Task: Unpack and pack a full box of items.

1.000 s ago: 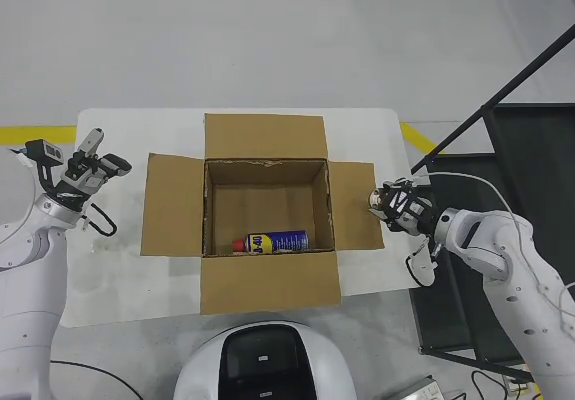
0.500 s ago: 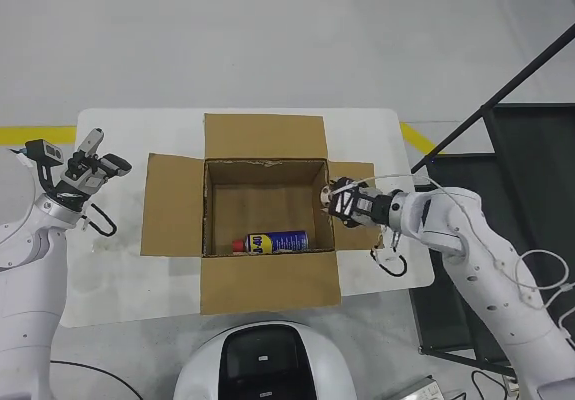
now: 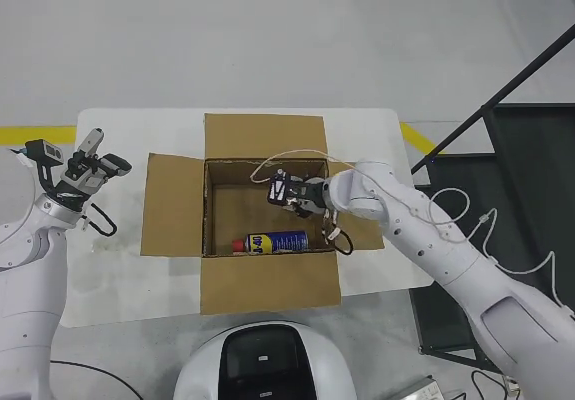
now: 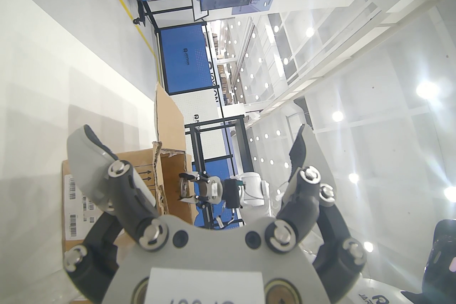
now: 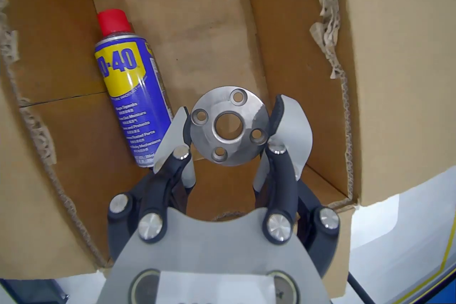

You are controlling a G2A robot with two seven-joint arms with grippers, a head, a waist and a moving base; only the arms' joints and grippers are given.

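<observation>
The cardboard box (image 5: 295, 16) is matt brown with rough, torn edges. The spray can (image 5: 133, 95) inside it looks glossy. The flange (image 5: 229, 125) above it is shiny, smooth metal.

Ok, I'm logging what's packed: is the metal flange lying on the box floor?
No, the right gripper is shut on the metal flange, holding it above the open cardboard box where the spray can lies.

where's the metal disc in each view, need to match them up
Top view: disc in the right gripper, over the open box.
Left wrist view: disc small and farther off, just beside the box's torn edge.
Right wrist view: disc clamped in the gripper, above the box floor, beside the can.
Shared landmark: the box.
</observation>
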